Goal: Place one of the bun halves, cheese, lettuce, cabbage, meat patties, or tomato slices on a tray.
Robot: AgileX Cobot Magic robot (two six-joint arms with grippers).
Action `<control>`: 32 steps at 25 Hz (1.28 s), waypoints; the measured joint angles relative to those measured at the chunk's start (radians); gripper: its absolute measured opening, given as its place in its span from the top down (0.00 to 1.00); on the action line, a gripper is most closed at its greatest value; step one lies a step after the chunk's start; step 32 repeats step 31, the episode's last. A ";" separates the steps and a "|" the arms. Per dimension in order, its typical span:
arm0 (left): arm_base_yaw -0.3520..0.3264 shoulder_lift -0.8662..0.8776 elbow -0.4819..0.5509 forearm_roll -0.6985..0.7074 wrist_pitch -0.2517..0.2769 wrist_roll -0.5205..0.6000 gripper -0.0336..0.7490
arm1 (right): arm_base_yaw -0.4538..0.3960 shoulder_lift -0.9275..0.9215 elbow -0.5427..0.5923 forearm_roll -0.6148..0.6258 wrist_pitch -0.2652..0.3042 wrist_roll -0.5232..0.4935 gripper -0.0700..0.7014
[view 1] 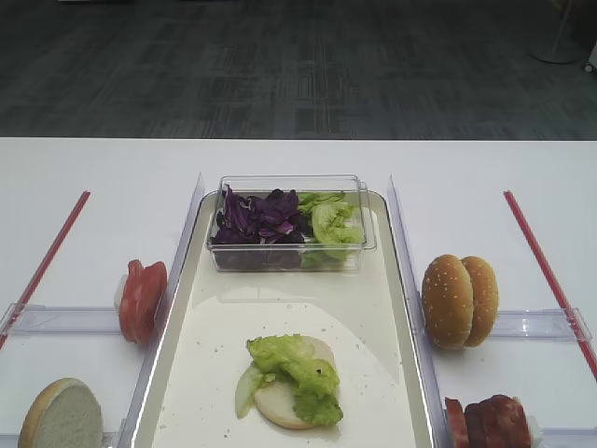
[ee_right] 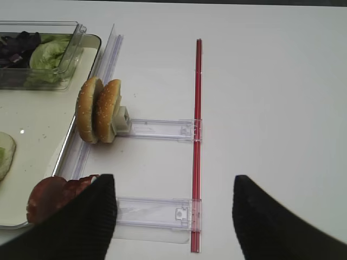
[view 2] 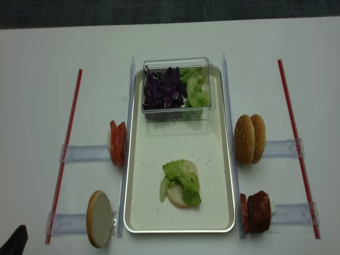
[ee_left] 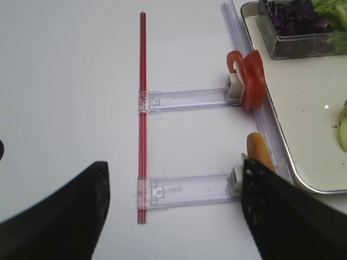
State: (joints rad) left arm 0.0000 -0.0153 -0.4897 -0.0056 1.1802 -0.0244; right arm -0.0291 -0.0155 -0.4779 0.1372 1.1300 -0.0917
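Note:
The cream-white tray (view 1: pixel 187 373) lies in the middle of the table. On it sits a pale bun half (view 1: pixel 275 403) with a lettuce leaf (view 1: pixel 298 366) draped over it. Sesame bun halves (view 1: pixel 459 301) stand on edge right of the tray, with meat patties (view 1: pixel 490 422) nearer the front. Tomato slices (view 1: pixel 142 299) and another bun half (view 1: pixel 63 415) stand to the left. Cabbage (view 1: pixel 256 217) is in the clear box. No cheese shows. My right gripper (ee_right: pixel 172 180) hangs open beside the meat patties (ee_right: pixel 51 197). My left gripper (ee_left: pixel 174 165) is open, empty, next to a bun half (ee_left: pixel 259 151).
The clear box (view 1: pixel 291 257) at the tray's far end also holds lettuce (view 1: pixel 334 222). Clear plastic rails (view 2: pixel 85 154) and red rods (view 2: pixel 66 154) lie on both sides of the tray. The white table ends at the back against dark floor.

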 joint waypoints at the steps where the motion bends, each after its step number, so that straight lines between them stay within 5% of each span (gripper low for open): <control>1: 0.000 0.000 0.000 0.000 0.000 0.000 0.35 | 0.000 0.000 0.000 0.000 0.000 0.000 0.28; 32: 0.000 0.000 0.000 0.000 0.000 0.000 0.35 | 0.000 0.000 0.000 0.000 0.000 0.004 0.28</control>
